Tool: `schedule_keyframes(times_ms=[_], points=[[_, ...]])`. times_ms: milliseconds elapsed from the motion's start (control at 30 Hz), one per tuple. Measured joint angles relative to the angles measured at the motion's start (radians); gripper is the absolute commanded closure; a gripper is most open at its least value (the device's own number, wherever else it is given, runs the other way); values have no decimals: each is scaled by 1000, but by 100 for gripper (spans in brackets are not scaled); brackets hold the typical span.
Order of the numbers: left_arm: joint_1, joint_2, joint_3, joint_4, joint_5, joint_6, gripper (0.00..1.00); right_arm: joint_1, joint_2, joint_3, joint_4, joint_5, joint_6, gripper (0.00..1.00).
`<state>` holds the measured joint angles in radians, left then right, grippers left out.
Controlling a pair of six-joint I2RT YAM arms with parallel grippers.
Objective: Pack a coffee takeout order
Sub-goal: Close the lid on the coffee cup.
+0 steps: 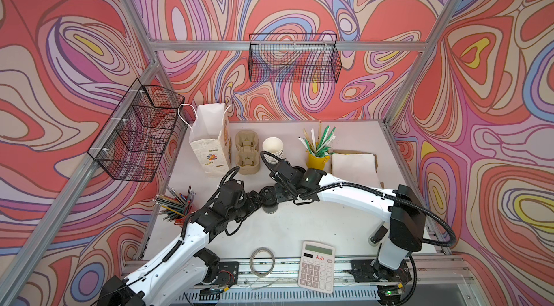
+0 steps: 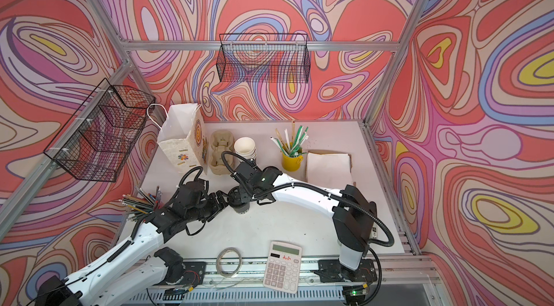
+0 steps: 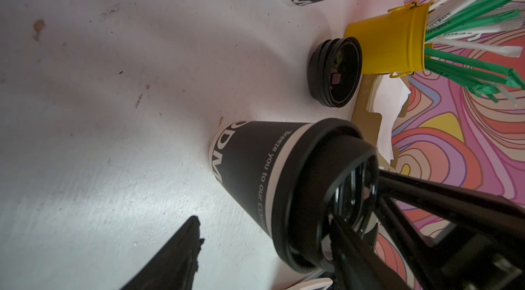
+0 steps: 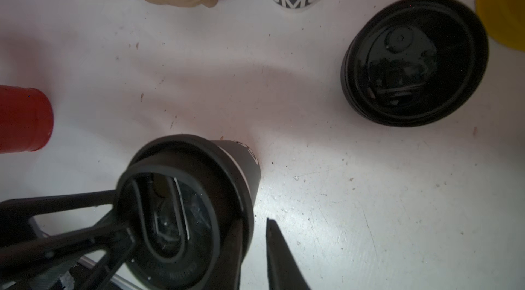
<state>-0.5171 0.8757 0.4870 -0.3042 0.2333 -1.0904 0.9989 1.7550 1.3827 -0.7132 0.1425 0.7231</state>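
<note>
1. Nearest the camera, at the tabletop's [image 1: 299,229] front edge, lay a ring of tape [image 1: 263,261] and, to its right, a calculator [image 1: 317,267].
2. Far left stood a pot of pencils [image 1: 177,208].
3. The flower-printed paper bag [image 1: 209,139] stood upright at the back left, mouth gaping. It looked light and floppy, so likely to tip if nudged.
4. Just beside it lay the pulp two-cup carrier [image 1: 246,151], both wells empty. It was probably light, stiff and rough, and best taken by its middle ridge.
5. The left gripper [image 1: 259,200] was spread wide beside the cup, holding nothing. One of its fingers [image 3: 176,254] stood clear of the cup wall, with bare tabletop between.
6. The black paper cup [image 3: 255,177] stood upright mid-tabletop, its black lid [image 4: 216,166] on, well apart from the carrier.
   - Its thin wall would likely crush under a hard squeeze.
   - The smooth taper could slip.
   - Hold the upper body just under the rim, not the lid, which might pop off.
7. The right gripper [image 1: 275,193] sat at the lid's edge. One finger [image 4: 277,257] was just beside the lid. I could not make out its partner, nor whether anything was pinched.
8. Further right were stacked lidless cups [image 1: 273,145], spare lids [image 4: 414,61], a yellow pot of straws [image 1: 316,159] and napkins [image 1: 353,166].
</note>
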Motion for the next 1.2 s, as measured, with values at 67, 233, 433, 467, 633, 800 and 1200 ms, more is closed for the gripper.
schedule_keyframes(times_ms=[67,233,433,467,633,800,1200], points=[[0,3,0,9,2,-3,27,0,-12,-23,30,0,4,83],[0,-4,-3,9,1,-3,29,0,-27,-48,60,0,8,83],[0,-16,-2,0,-3,-6,29,2,-27,-22,23,13,-14,71],[0,-18,0,-6,-6,-6,29,2,-27,-12,12,17,-24,69],[0,-17,31,-50,-14,3,29,2,-32,51,-9,31,-53,69],[0,24,64,-52,-2,17,29,2,-38,58,6,21,-67,70],[0,19,65,-87,-17,39,34,2,-17,3,45,-5,-75,76]])
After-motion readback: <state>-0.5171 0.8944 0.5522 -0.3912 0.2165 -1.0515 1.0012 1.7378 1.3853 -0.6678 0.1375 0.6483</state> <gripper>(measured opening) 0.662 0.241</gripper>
